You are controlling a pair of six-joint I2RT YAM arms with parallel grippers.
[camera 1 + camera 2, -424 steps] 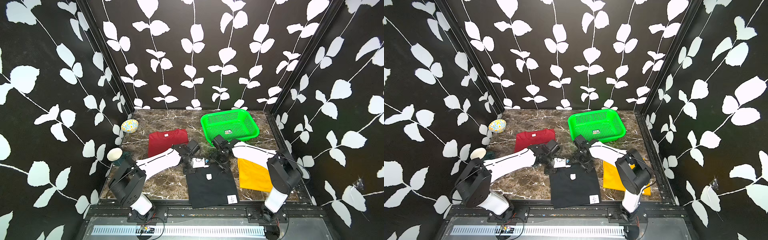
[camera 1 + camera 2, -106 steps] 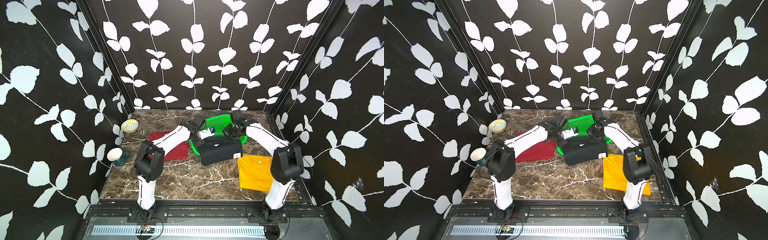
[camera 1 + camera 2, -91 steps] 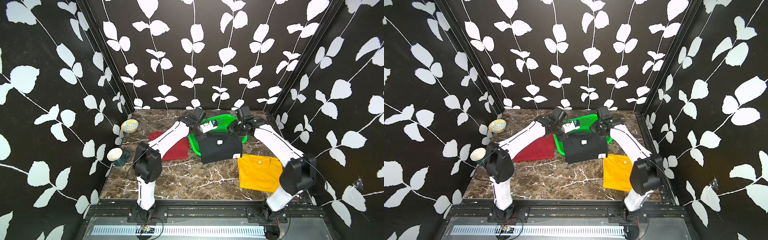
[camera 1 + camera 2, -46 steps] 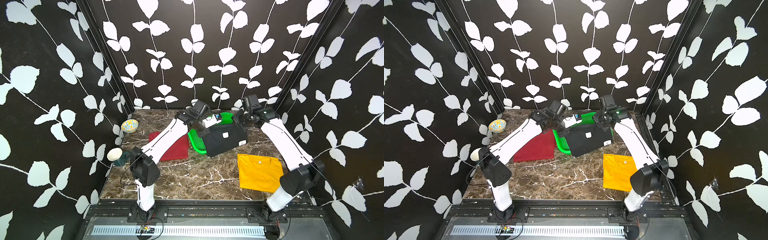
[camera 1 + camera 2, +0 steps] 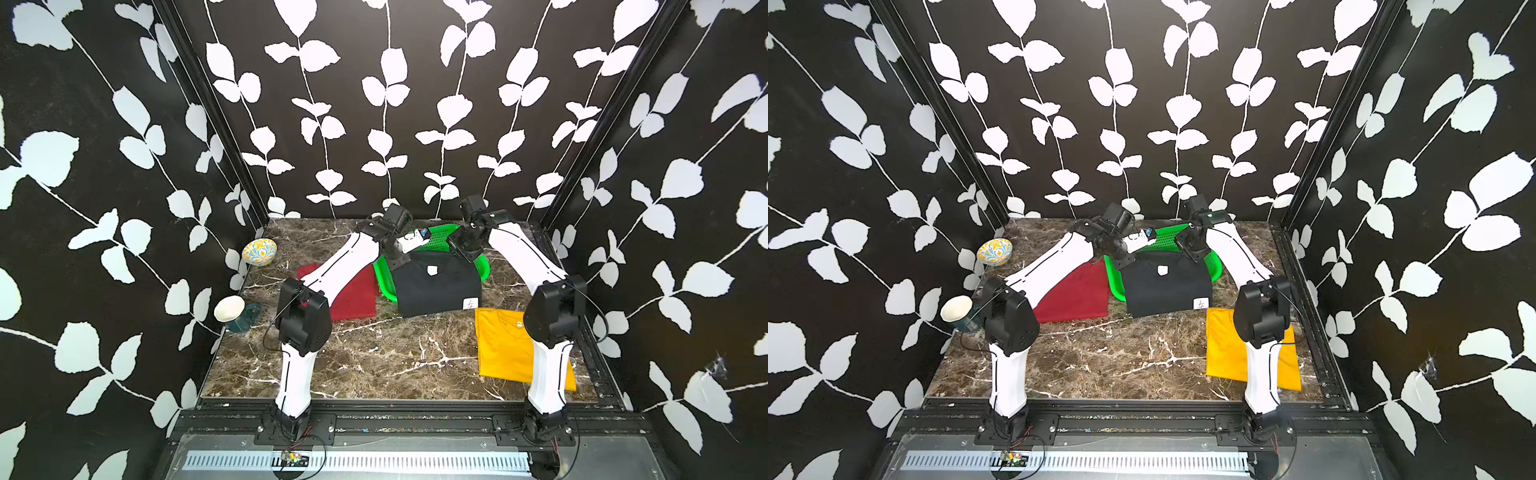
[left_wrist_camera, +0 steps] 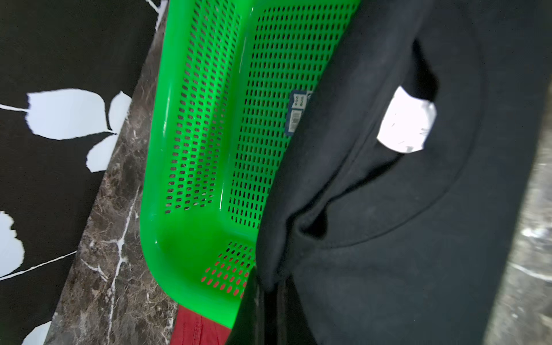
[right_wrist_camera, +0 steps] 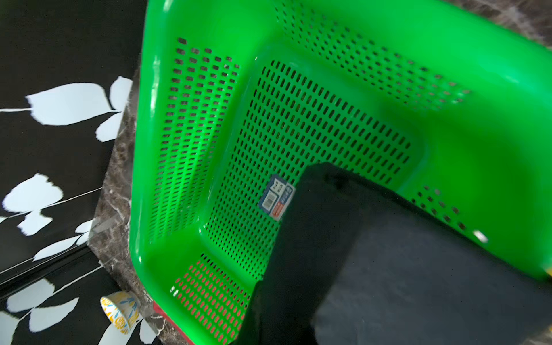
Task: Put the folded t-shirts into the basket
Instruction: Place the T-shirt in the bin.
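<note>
Altogether three tees (image 5: 436, 286), one basket (image 5: 438, 241)

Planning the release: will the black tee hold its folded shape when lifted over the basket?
Probably floppy: the black tee bends and drapes over the basket rim rather than staying flat. Its folds may loosen too, since the left wrist view shows its layers gaping apart.

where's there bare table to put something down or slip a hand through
Biggest bare marble: front middle, bordered by red tee, black tee and yellow tee. A smaller strip lies behind the red tee, between patterned bowl and basket. Crowded: the basket, where left gripper and right gripper hold the black tee across its front rim.
</note>
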